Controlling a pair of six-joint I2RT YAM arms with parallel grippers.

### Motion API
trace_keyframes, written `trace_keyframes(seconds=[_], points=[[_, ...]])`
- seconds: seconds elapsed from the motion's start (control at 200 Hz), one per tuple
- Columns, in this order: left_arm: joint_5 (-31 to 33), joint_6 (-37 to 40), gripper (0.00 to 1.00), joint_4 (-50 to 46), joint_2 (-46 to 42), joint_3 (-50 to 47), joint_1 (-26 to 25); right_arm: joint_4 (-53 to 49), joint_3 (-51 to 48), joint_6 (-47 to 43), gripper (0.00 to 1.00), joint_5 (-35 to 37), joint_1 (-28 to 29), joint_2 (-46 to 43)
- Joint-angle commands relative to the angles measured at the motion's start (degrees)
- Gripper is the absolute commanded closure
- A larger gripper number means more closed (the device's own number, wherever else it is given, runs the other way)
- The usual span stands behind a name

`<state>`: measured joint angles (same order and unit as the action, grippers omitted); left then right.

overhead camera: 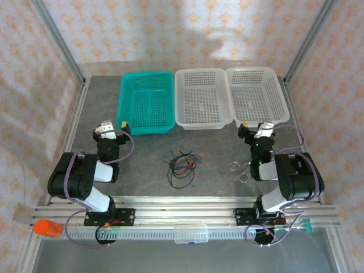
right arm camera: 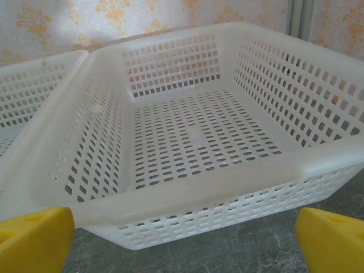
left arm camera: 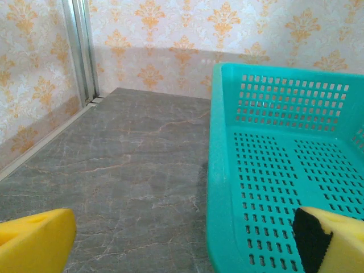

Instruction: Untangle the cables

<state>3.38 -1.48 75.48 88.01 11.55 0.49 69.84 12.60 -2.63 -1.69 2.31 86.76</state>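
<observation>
The cables (overhead camera: 182,163) lie in a small tangle of thin black, blue and red-orange loops on the grey table, midway between the two arms. My left gripper (overhead camera: 118,128) is folded back at the left, near the front left corner of the teal basket (overhead camera: 147,102); its yellow fingers (left arm camera: 37,242) stand wide apart and open, nothing between them. My right gripper (overhead camera: 254,128) sits at the right, just in front of the right white basket (overhead camera: 254,95), open, with yellow fingertips (right arm camera: 34,239) at the bottom corners of the right wrist view and nothing held.
A second white basket (overhead camera: 203,98) stands between the teal basket (left arm camera: 273,170) and the right white basket (right arm camera: 187,136); all are empty. A small silver tool (overhead camera: 240,169) lies on the table near my right arm. Metal frame posts (left arm camera: 79,51) edge the table.
</observation>
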Motion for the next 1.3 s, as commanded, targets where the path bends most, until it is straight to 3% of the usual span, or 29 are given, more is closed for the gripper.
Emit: trace_keyframes(seconds=[0.0,0.646,0.786,0.876,1.131,1.297], points=[[-1.2,0.3,0.00,0.1,0.0,0.9,-0.1,0.1,0.9,0.1,0.00,1.1,-0.2,0.1],[-0.7,0.3,0.00,0.3,0.0,0.7,-0.2,0.0,0.9,0.1,0.00,1.1,-0.2,0.1],[-3.4,2.2,0.00,7.9,-0.4,-3.2,-1.0,1.6,-0.3,-0.4,0.00,-0.6,-0.2,-0.6],[0.5,4.2,0.00,10.1,-3.2,-5.7,-3.7,2.5,-1.8,-1.2,0.00,-1.3,0.1,-2.9],[10.8,3.7,0.01,-10.6,-24.0,-4.6,-9.6,-9.3,-3.4,2.6,0.00,1.1,0.6,-18.6],[14.1,-3.2,0.01,-24.1,-31.5,0.9,-9.8,-19.7,-1.8,8.6,0.00,3.0,0.6,-30.0]])
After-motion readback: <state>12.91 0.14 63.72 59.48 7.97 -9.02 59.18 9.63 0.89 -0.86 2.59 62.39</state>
